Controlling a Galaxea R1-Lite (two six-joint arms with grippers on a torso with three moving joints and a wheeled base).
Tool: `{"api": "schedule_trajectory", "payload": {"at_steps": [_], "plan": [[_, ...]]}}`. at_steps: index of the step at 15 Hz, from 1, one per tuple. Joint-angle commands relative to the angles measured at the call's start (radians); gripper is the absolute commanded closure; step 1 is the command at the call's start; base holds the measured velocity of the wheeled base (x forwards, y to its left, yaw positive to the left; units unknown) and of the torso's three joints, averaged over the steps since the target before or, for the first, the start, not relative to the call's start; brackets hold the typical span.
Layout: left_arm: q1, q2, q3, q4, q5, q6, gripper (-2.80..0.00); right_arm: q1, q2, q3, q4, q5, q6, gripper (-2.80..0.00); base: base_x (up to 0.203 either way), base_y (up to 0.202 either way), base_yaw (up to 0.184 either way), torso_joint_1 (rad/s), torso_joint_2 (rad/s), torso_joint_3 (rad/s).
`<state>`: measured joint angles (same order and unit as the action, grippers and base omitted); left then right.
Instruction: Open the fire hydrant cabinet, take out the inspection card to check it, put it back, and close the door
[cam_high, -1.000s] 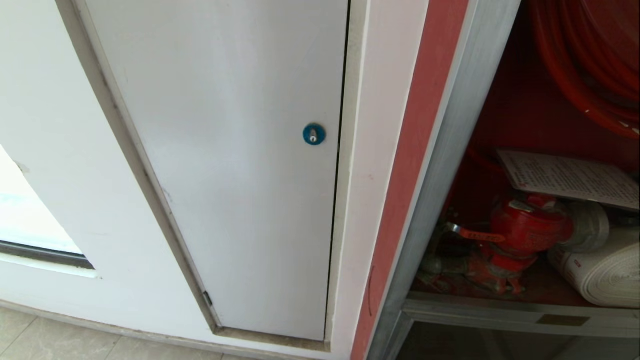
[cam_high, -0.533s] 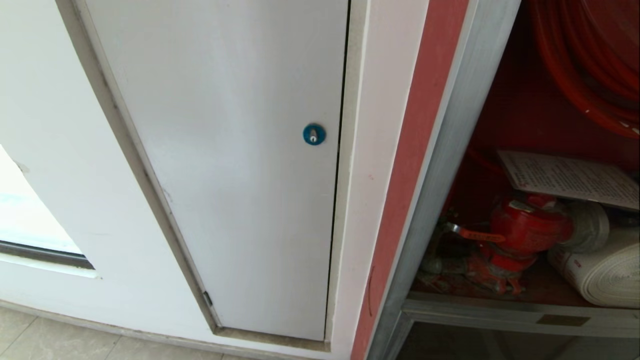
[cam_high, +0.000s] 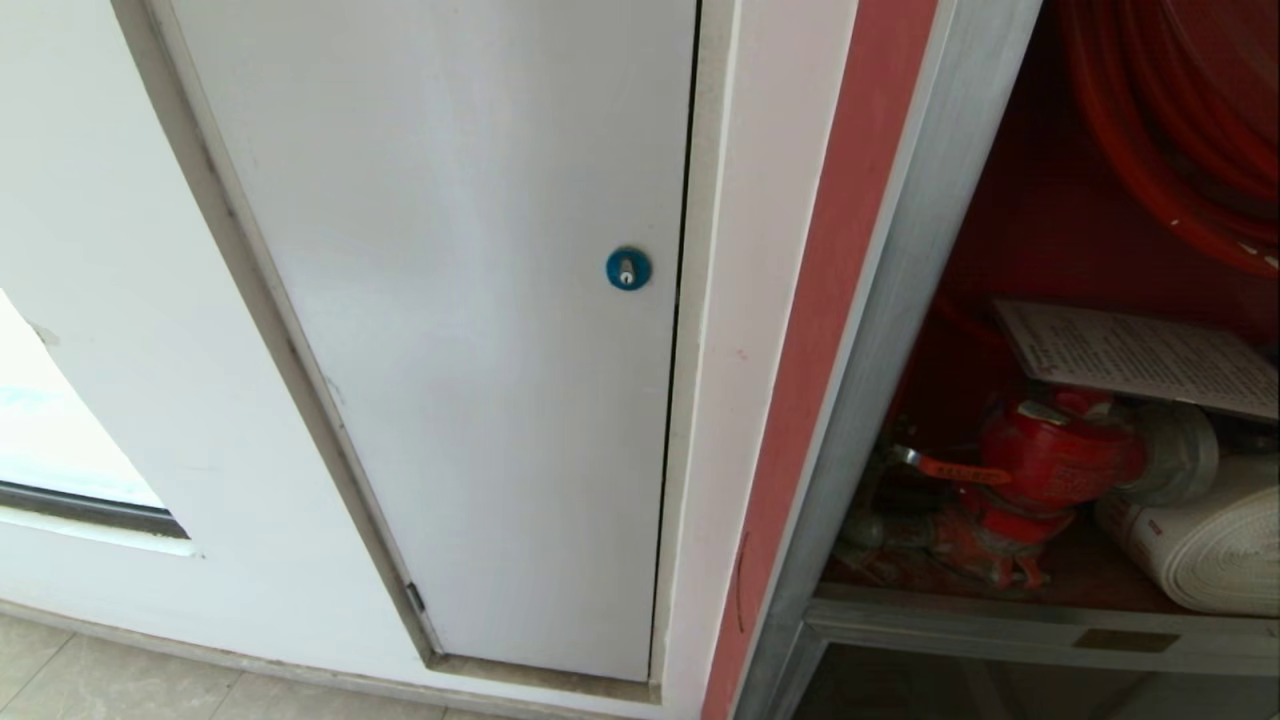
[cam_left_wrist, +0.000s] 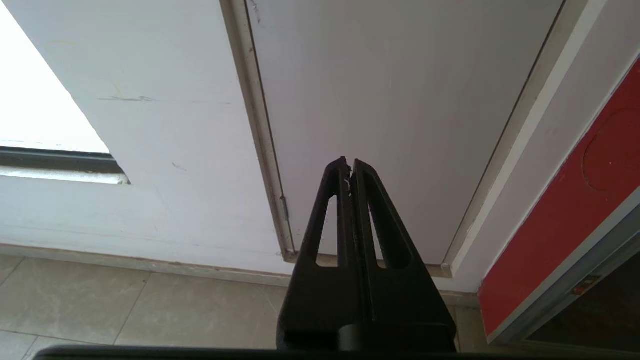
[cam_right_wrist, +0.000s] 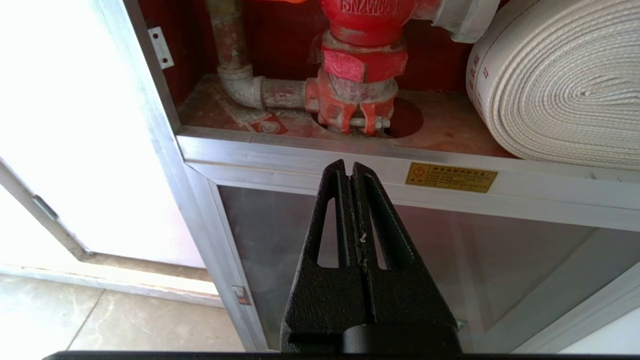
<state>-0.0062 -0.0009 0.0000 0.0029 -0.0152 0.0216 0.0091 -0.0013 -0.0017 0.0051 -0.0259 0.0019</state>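
The red floor of the fire hydrant cabinet (cam_right_wrist: 450, 132), edged in front by a grey aluminium rail (cam_right_wrist: 310, 162), is occupied by three things: the red hydrant valve (cam_right_wrist: 357, 85) standing upright at a round hole, a grey elbow pipe (cam_right_wrist: 250, 90) joined to its side, and a white rolled hose (cam_right_wrist: 560, 85) laid beside the valve.

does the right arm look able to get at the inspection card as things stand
Probably yes: the fire hydrant cabinet stands open, and the inspection card lies exposed above the red valve. The right pincer is shut, lower, and must open.
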Motion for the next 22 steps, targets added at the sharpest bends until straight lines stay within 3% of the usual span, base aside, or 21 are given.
{"api": "schedule_trajectory", "payload": {"at_steps": [1,22], "plan": [[0.000,0.001,0.000,0.000,0.000,0.000,0.00,0.001,0.000,0.000,-0.001,0.000,0.006,0.00,0.000,0.000,0.000,0.000,0.00,0.000],[0.000,0.001,0.000,0.000,0.000,-0.005,0.00,0.000,0.000,0.002,-0.007,-0.003,0.024,0.00,-0.012,0.000,0.000,0.001,0.00,0.000]]}}
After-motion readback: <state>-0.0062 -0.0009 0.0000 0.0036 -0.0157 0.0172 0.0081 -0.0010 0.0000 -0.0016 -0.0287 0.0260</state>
